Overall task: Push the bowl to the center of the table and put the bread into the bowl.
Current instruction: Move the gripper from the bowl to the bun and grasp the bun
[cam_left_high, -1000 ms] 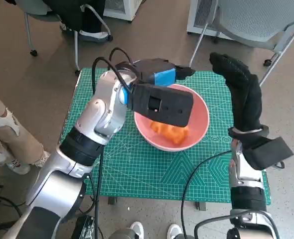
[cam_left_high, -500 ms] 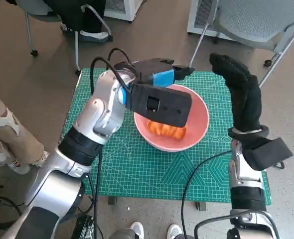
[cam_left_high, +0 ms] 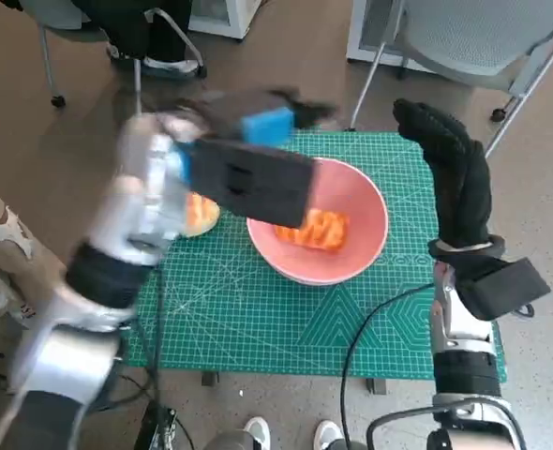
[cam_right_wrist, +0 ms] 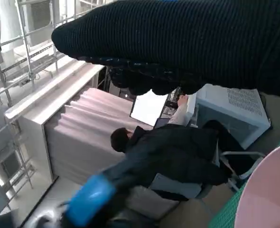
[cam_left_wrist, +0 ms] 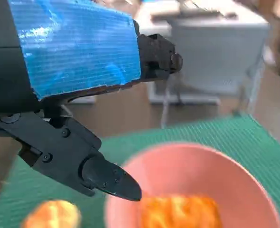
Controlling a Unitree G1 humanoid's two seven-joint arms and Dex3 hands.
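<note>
Blurred with motion in the head view, the left hand hangs above the far rim of the pink bowl, its blue-taped back up and nothing in its grasp; how far the fingers are spread cannot be told here. One bowl stands on the green cutting mat, below and just right of that hand, holding one orange bread piece. A second orange bread roll lies on the mat outside the bowl, beside the left forearm. The right hand stands upright past the bowl's right rim, fingers bent over to the left and together, holding nothing.

From the left wrist, the left hand has its black fingers parted and empty above the bowl.

From the right wrist, the glove spans the top, and a seated person shows beyond.
</note>
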